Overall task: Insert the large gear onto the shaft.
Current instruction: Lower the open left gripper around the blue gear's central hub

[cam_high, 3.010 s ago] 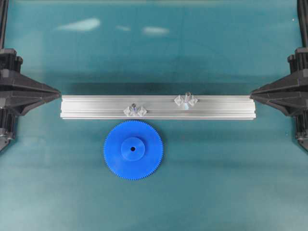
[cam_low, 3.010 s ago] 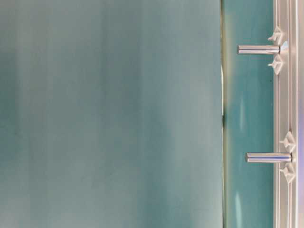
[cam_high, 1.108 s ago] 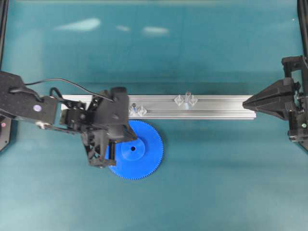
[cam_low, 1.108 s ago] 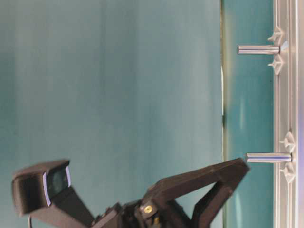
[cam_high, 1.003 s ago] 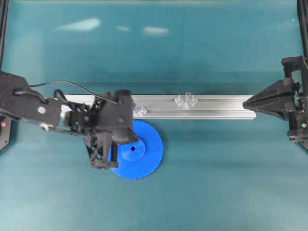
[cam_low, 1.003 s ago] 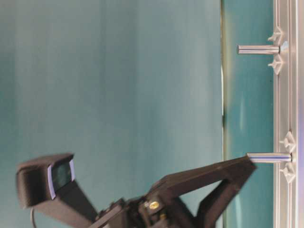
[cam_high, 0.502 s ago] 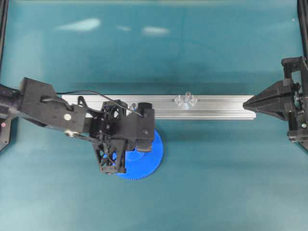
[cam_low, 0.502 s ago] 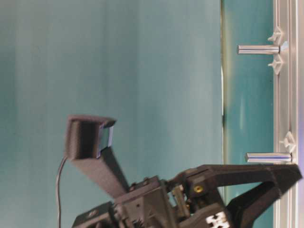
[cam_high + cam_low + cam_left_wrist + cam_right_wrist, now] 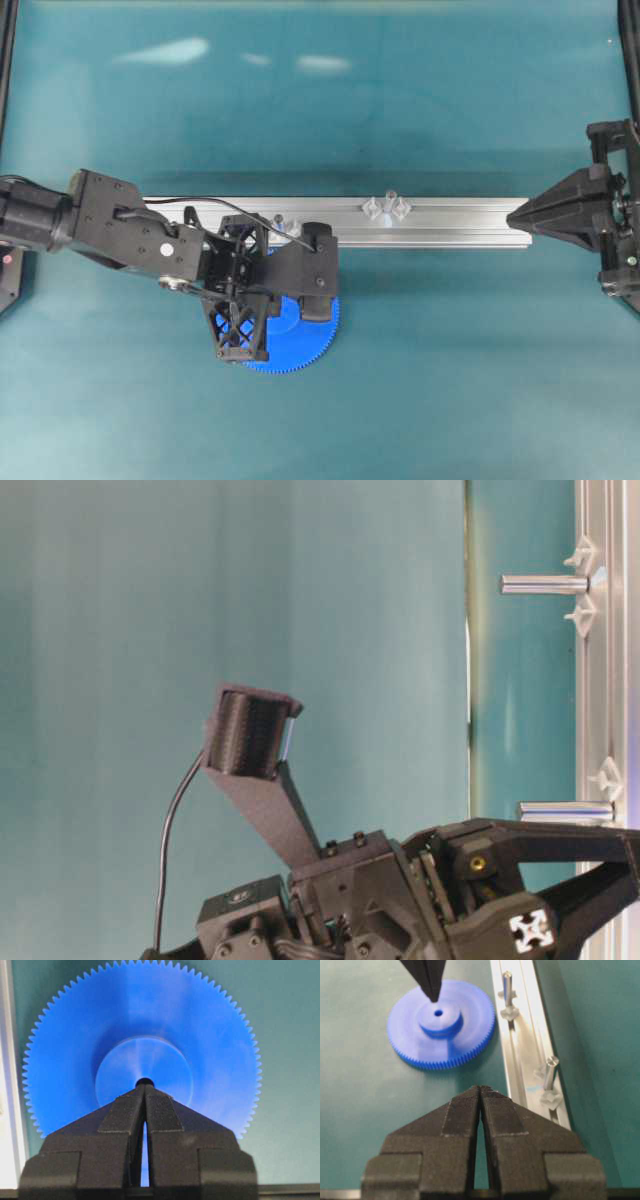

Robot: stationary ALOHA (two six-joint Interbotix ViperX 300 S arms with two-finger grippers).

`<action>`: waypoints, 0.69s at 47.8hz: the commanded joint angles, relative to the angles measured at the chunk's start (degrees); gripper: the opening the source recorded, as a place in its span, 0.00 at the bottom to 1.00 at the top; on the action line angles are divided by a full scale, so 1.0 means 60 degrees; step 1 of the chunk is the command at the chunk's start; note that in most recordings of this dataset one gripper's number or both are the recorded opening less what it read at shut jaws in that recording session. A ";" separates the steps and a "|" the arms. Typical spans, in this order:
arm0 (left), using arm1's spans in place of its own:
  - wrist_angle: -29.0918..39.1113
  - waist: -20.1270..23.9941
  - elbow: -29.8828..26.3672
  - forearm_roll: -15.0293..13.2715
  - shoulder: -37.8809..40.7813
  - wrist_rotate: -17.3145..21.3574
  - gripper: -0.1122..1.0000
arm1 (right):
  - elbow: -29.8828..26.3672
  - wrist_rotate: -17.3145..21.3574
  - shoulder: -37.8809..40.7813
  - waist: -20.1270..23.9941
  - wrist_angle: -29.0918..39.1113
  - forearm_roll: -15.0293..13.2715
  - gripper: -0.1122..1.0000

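The large gear (image 9: pixel 200 1035) lies flat on the green mat, bright blue with a raised hub and a dark centre hole. In the overhead view my left arm covers most of the large gear (image 9: pixel 305 345). My left gripper (image 9: pixel 145 1087) is shut on nothing, its tips over the hub right beside the hole; the right wrist view shows the left gripper (image 9: pixel 434 995) coming down at the hub's edge. Whether it touches is unclear. One shaft (image 9: pixel 279 219) stands on the rail just behind the gear, a second shaft (image 9: pixel 390 197) further right. My right gripper (image 9: pixel 480 1089) is shut and empty, far to the right.
The long aluminium rail (image 9: pixel 450 225) lies across the middle of the table, directly behind the gear. My right gripper (image 9: pixel 512 213) points at the rail's right end. In the table-level view both pins (image 9: pixel 545 584) (image 9: pixel 565 809) stick out from the rail, with my left arm (image 9: pixel 400 910) below them.
My left arm has moved right over the gear and its wrist has turned, so the shut tips now sit at the hub. The gear and rail have not moved; my right arm has come down.
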 commanded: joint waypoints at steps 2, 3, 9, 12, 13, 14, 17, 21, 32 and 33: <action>0.0117 -0.0044 -0.0293 0.0029 -0.0059 0.0059 0.10 | -0.0073 0.0088 -0.0015 -0.0015 -0.0044 0.0000 0.20; 0.0161 -0.0044 -0.0308 0.0029 -0.0044 0.0088 0.10 | -0.0059 0.0088 -0.0029 -0.0015 -0.0044 0.0015 0.20; 0.0337 -0.0044 -0.0410 0.0029 0.0000 0.0439 0.10 | -0.0029 0.0088 -0.0088 -0.0015 -0.0044 0.0015 0.20; 0.0396 -0.0044 -0.0425 0.0029 0.0015 0.0557 0.10 | -0.0029 0.0088 -0.0132 0.0000 -0.0044 0.0015 0.20; 0.0410 -0.0044 -0.0439 0.0029 0.0029 0.0586 0.10 | -0.0029 0.0088 -0.0132 -0.0015 -0.0044 0.0015 0.20; 0.0439 -0.0044 -0.0439 0.0044 0.0029 0.0601 0.10 | -0.0029 0.0088 -0.0146 -0.0015 -0.0044 0.0000 0.20; 0.0454 -0.0044 -0.0425 0.0029 0.0044 0.0645 0.10 | -0.0015 0.0103 -0.0176 -0.0015 -0.0059 0.0015 0.20; 0.0469 -0.0044 -0.0454 0.0029 0.0059 0.0703 0.10 | 0.0015 0.0103 -0.0234 -0.0015 -0.0059 0.0015 0.20; 0.0439 -0.0044 -0.0469 0.0044 0.0059 0.0776 0.10 | 0.0059 0.0103 -0.0293 -0.0015 -0.0059 0.0015 0.20; 0.0425 -0.0044 -0.0469 0.0029 0.0059 0.0776 0.10 | 0.0073 0.0103 -0.0293 -0.0015 -0.0073 0.0015 0.20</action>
